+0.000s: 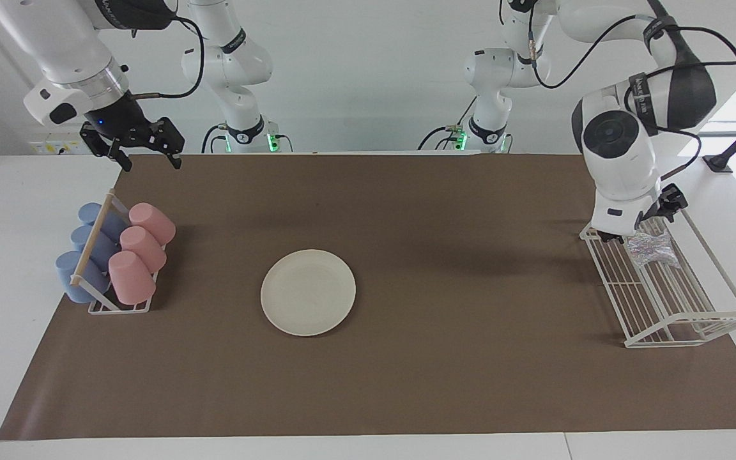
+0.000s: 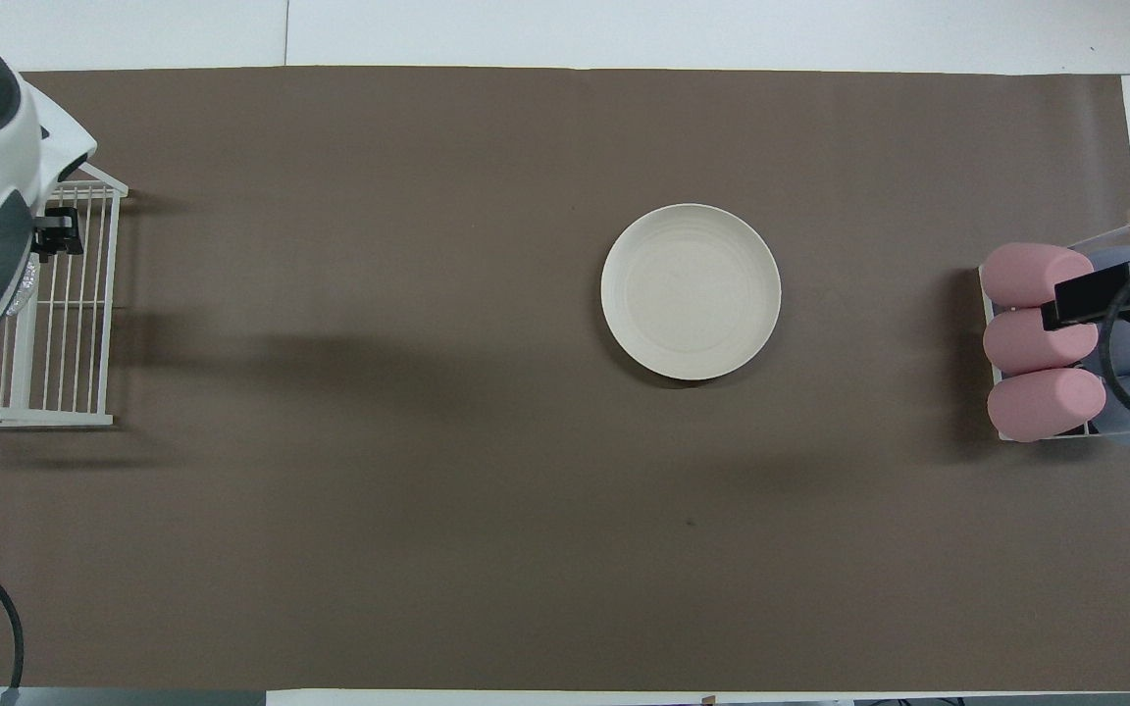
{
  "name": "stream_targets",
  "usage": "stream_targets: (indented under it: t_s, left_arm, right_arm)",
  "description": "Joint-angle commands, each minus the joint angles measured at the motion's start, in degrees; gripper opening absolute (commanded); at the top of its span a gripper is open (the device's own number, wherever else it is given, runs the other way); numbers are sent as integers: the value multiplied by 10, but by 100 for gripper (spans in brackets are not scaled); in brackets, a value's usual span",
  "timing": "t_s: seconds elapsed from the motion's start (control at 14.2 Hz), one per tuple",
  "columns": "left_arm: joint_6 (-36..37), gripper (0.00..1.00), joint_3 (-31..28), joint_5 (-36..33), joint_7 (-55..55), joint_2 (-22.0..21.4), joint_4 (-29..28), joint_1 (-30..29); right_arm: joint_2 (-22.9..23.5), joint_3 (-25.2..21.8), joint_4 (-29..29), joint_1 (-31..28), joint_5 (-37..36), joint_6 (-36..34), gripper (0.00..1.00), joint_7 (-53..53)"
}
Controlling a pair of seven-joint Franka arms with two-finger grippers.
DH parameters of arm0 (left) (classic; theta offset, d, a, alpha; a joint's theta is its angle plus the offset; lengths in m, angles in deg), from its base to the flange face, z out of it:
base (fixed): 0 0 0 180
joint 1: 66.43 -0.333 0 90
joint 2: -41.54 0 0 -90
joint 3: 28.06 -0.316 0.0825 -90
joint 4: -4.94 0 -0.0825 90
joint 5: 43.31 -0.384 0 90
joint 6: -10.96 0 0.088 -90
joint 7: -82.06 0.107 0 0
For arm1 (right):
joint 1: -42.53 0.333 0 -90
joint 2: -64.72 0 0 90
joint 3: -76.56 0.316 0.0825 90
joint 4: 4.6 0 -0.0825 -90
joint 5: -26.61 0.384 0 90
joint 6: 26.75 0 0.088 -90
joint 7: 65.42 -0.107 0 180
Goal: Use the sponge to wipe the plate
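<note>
Sponge [image 1: 650,247] just under left pincer [image 1: 641,220]

The left arm's wrist is covering most of the left gripper [image 1: 646,220] and, from overhead, seemingly nearly all the sponge [image 1: 649,247]; the frame edge is cutting off the right gripper [image 2: 1114,299].

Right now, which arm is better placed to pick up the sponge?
Left. The left gripper hangs open right over the sponge in the wire rack; the right gripper waits above the cups.
</note>
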Motion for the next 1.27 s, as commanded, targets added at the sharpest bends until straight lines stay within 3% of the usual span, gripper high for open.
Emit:
stream_targets:
  t_s: [0.0, 0.21, 0.49, 0.85, 1.2]
  left_arm:
    - [41, 100, -1, 84, 46, -41, 23, -15]
    - [84, 100, -1, 215, 64, -94, 23, -40]
    - [140, 100, -5, 352, 64, -128, 12, -56]
    - [101, 100, -8, 386, 73, -166, -64, -42]
    - [109, 100, -14, 375, 74, -138, -11, -22]
  right_arm:
    - [-10, 5, -8, 0, -13, 10, 100, -6]
    - [-8, 5, -5, 0, -13, 10, 100, -6]
    - [-7, 6, -4, 2, -14, 9, 100, -12]
    - [-7, 6, -4, 15, -35, -4, 100, -31]
    - [-7, 6, -5, 15, -35, -4, 100, -32]
